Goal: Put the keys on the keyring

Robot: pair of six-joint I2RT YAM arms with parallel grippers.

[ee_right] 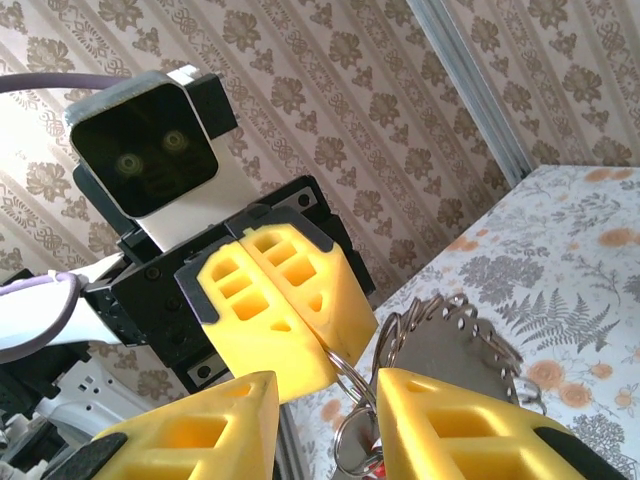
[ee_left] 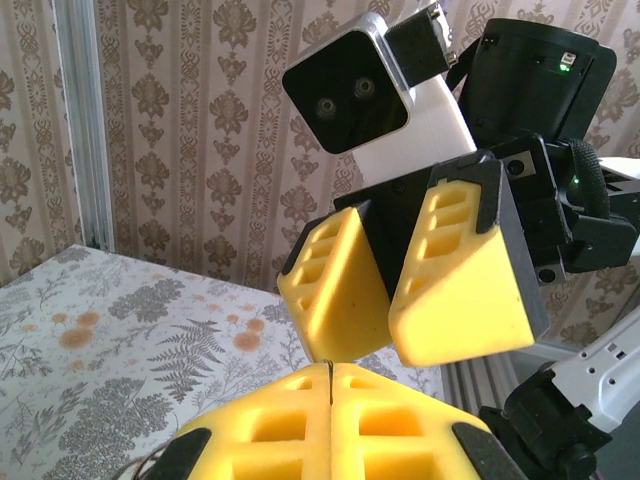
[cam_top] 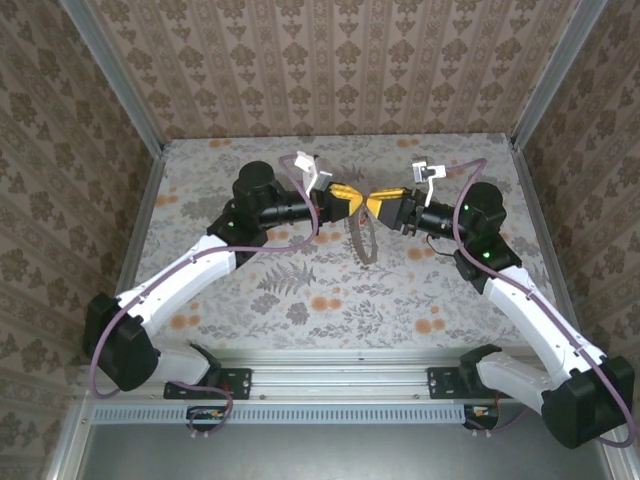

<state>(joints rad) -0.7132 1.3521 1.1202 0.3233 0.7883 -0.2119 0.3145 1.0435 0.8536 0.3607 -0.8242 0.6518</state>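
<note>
My left gripper [cam_top: 357, 198] is shut on the thin metal wire of the keyring [ee_right: 351, 376], which hangs from its yellow fingertips. My right gripper [cam_top: 373, 204] faces it tip to tip above the middle of the table. In the right wrist view my right gripper [ee_right: 325, 392] stands open, its fingers on either side of the hanging ring. A smaller ring [ee_right: 356, 441] dangles below, with a bit of red from the key [ee_right: 381, 471] at the frame's bottom edge. In the left wrist view the left gripper [ee_left: 330, 368] pinches a dark sliver, and the right gripper [ee_left: 392, 340] shows a gap.
A flat grey-brown fob [ee_right: 441, 351] with a perforated edge [cam_top: 363, 243] hangs from the same ring and dangles below both grippers. The flower-patterned table [cam_top: 300, 290] has patterned walls on three sides. Metal rails [cam_top: 330, 385] run along the near edge between the arm bases.
</note>
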